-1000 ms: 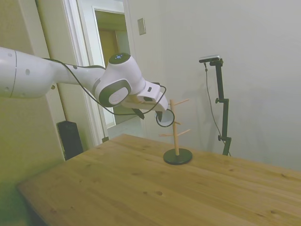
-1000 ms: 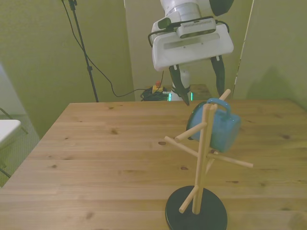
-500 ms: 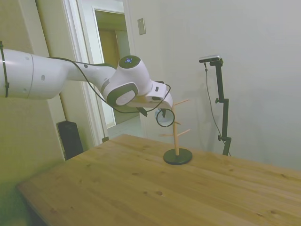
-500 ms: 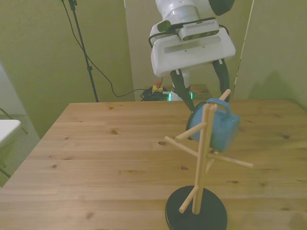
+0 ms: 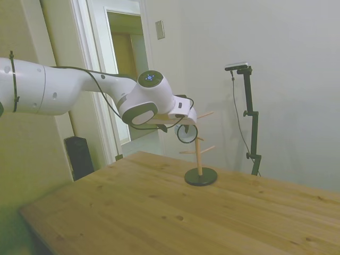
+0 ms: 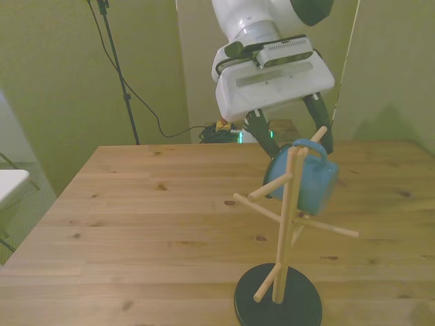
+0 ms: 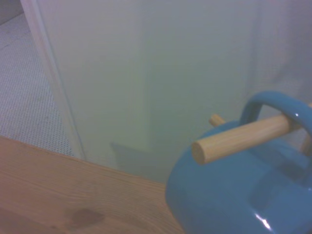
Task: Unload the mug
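Main risk, as I judge it: the mug (image 6: 304, 178) hangs by its loop handle (image 6: 309, 145) on an upper peg (image 6: 317, 135) of the wooden rack (image 6: 284, 224), and a pull that isn't along the slanted peg would drag the light rack, tip it on its round dark base (image 6: 277, 303), or drop the mug onto the bench (image 6: 136, 204). A finger could also clip the peg or handle on closing, since both sit right at the pincer's reach. A grasp on the rounded enamel wall may slip. Pose: in the side view the white arm (image 5: 64, 95) reaches in from the left, wrist tilted and slanting downward, pincer (image 5: 180, 126) at the mug (image 5: 186, 134) near the top of the rack (image 5: 199, 154). In the front view the pincer (image 6: 291, 138) is spread wide, dark fingers (image 6: 258, 130) straddling the mug's top, apparently not touching yet, though that's hard to confirm from here. The wrist view shows the mug (image 7: 234, 195) close by, peg (image 7: 239, 139) through its handle (image 7: 273, 105), still fully loaded.
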`<state>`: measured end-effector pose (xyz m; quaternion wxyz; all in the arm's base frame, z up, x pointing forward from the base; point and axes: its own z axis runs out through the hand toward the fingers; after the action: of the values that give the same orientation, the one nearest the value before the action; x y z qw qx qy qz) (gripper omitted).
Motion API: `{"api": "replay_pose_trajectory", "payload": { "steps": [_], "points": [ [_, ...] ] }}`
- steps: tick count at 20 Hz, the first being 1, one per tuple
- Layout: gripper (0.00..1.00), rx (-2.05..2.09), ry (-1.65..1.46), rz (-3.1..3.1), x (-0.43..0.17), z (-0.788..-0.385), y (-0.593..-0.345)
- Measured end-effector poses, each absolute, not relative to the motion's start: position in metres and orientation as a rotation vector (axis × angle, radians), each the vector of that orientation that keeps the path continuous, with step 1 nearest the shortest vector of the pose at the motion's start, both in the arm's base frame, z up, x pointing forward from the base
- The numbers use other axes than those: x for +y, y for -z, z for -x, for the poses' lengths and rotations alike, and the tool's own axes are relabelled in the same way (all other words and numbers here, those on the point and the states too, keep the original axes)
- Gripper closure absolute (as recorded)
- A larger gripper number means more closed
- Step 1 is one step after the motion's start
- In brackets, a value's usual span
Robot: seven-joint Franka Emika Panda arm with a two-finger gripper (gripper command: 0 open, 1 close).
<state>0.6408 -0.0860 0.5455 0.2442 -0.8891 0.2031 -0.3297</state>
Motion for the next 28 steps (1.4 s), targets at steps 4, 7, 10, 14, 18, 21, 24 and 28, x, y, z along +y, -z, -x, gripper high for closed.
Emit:
{"api": "replay_pose_trajectory", "payload": {
  "steps": [4,7,10,14,18,21,24,28],
  "points": [
    [0.0,0.557,0.909,2.42,-0.088,-0.639,-0.537],
    [0.0,0.556,0.91,2.413,-0.087,-0.639,-0.536],
    [1.0,0.557,0.925,2.401,-0.089,-0.639,-0.536],
    [1.0,0.565,0.929,2.387,-0.094,-0.64,-0.534],
    [1.0,0.553,0.938,2.383,-0.093,-0.644,-0.536],
    [1.0,0.528,0.949,2.37,-0.092,-0.645,-0.534],
    [1.0,0.521,0.945,2.376,-0.092,-0.647,-0.529],
    [1.0,0.514,0.951,2.377,-0.093,-0.648,-0.529]
  ]
}}
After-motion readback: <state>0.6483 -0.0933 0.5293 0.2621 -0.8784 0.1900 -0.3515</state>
